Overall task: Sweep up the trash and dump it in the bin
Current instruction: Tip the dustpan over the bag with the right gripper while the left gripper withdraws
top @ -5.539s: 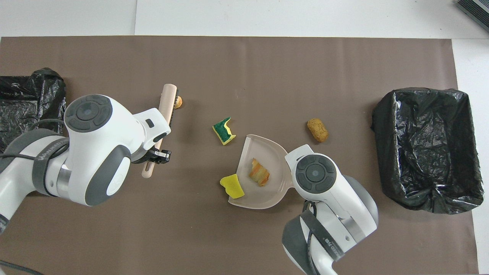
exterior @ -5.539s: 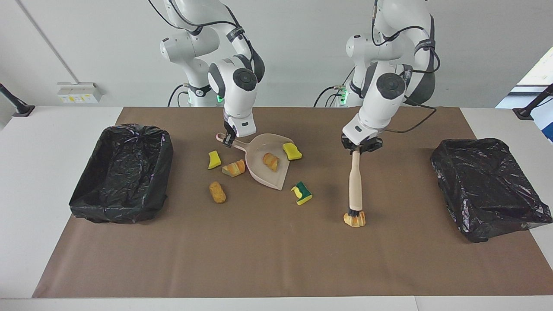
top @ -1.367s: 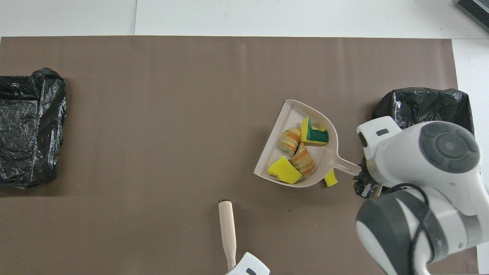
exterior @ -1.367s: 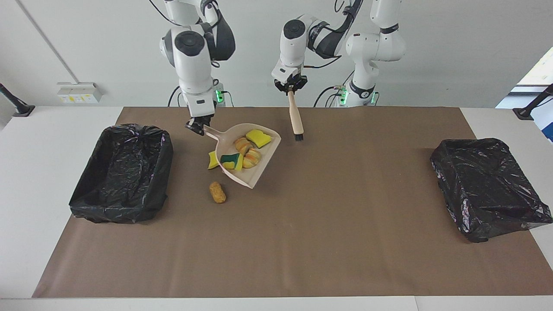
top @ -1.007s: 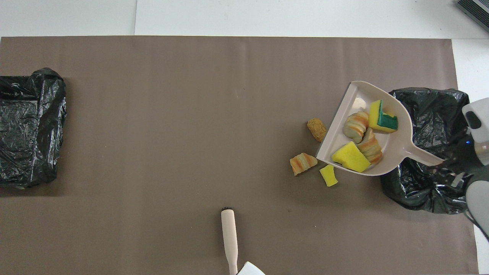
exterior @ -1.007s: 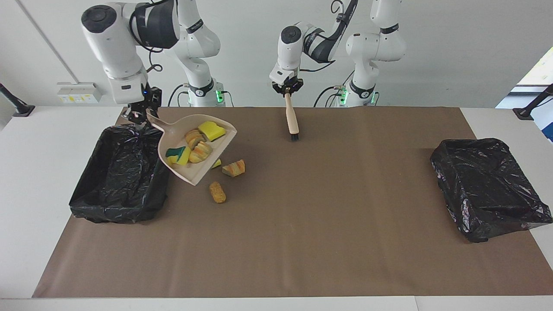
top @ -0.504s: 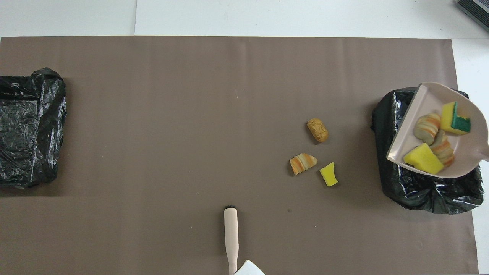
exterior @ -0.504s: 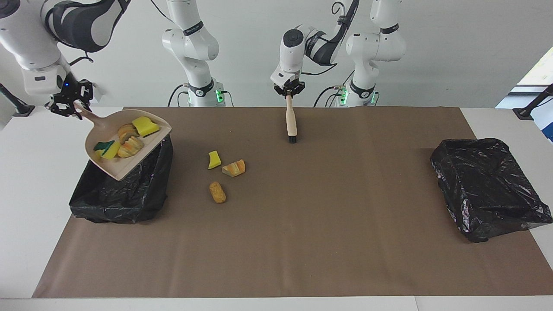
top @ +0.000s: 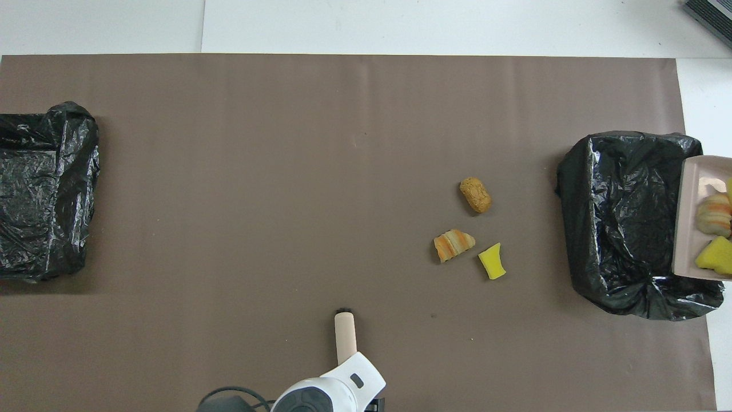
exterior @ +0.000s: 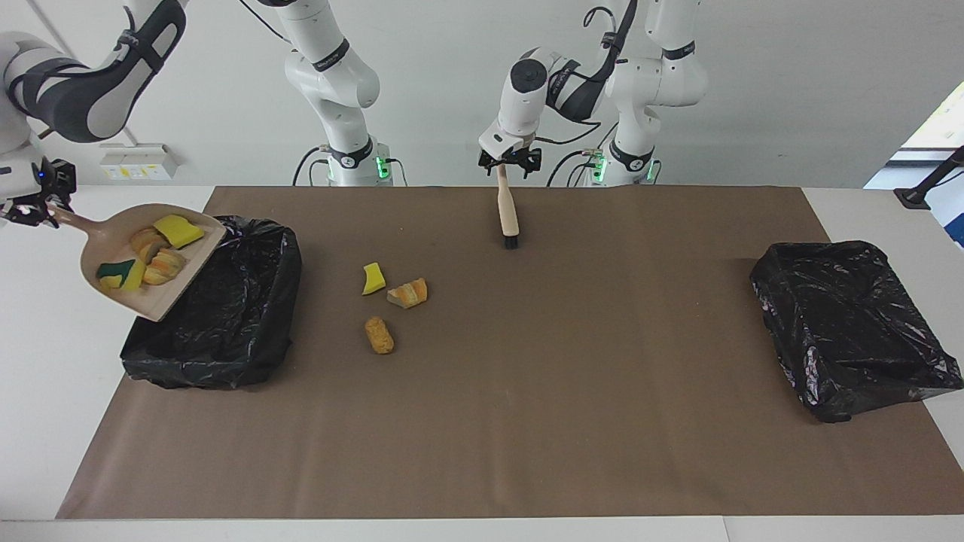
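While right pincer clamps the cropped dustpan, left pincer at brush: open or shut, unclear.

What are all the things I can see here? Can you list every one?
mat: 1, brown, covers the white table
bins: 2, black-lined, one at each end of the mat
dustpan: 1, pale pink, held up over the outer edge of the bin at the right arm's end
trash in dustpan: 4, two yellow sponge bits, one green-backed, and two golden-brown bread bits
trash on mat: 3, yellow sponge bit, striped bread bit, brown roll, close together mid-mat
brush: 1, beige handle, black bristles, lying near the robots
right hand: shut on the dustpan's handle
left hand: at the brush's top, open or shut unclear
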`<move>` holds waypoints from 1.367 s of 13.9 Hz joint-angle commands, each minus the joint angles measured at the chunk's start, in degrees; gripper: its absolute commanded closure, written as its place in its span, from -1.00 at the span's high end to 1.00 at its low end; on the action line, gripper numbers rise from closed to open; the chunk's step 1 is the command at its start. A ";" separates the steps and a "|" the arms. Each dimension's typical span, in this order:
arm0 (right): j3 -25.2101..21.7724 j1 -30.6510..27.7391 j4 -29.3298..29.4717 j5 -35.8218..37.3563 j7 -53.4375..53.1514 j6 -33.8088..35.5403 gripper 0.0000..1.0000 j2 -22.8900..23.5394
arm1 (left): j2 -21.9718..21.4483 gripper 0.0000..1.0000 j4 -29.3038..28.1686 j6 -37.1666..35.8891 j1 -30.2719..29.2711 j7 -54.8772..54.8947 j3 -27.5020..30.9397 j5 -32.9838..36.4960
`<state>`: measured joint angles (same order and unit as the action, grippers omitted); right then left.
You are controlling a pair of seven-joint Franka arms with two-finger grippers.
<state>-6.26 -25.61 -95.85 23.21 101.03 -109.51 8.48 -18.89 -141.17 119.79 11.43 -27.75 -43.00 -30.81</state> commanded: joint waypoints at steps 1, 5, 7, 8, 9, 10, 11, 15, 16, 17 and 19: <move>0.46 1.00 0.84 4.20 3.38 -1.93 -1.00 0.39 | 0.61 1.00 10.08 -9.62 -0.54 4.18 9.13 11.41; 0.46 4.26 -2.39 13.87 3.74 -7.18 -1.00 -0.22 | 5.16 1.00 28.88 -24.91 -0.01 15.09 26.97 22.86; 0.46 4.26 -4.16 17.21 3.74 -10.45 -1.00 -1.01 | 9.47 1.00 39.96 -30.64 -0.10 18.68 34.18 26.40; 0.46 4.34 -4.34 18.18 3.74 -11.33 -1.00 -1.01 | 11.06 1.00 44.27 -33.20 -0.10 21.75 36.91 26.85; 0.55 4.69 -4.43 19.67 3.65 -11.52 -1.00 -1.01 | 12.99 1.00 48.58 -36.35 -0.18 24.82 38.85 27.20; 0.55 5.83 -4.43 20.81 3.65 -11.78 -1.00 -0.92 | 14.57 1.00 52.36 -39.34 -0.27 27.38 40.53 28.07; 0.55 6.01 -4.43 21.43 3.65 -11.87 -1.00 -0.92 | 16.24 1.00 55.80 -41.46 -0.45 29.06 41.59 28.60; 0.55 6.19 -4.26 22.76 3.65 -11.87 -1.00 -0.84 | 17.40 1.00 58.82 -42.63 -0.80 30.13 42.48 28.87; 0.55 6.19 -4.26 23.72 3.65 -11.78 -1.00 -0.92 | 17.23 1.00 58.73 -42.80 -0.80 30.04 42.48 28.96; 0.55 6.19 -4.26 24.51 3.56 -11.78 -1.00 -1.01 | 16.96 1.00 58.73 -42.89 -0.89 30.04 42.65 29.31; 0.55 6.19 -4.34 25.91 3.30 -11.78 -1.00 -1.01 | 16.26 1.00 58.21 -43.24 -1.32 29.95 42.92 29.31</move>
<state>-5.81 -19.11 -99.01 46.76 103.02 -120.34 8.74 -2.66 -84.22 78.58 10.80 1.61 -0.09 -2.67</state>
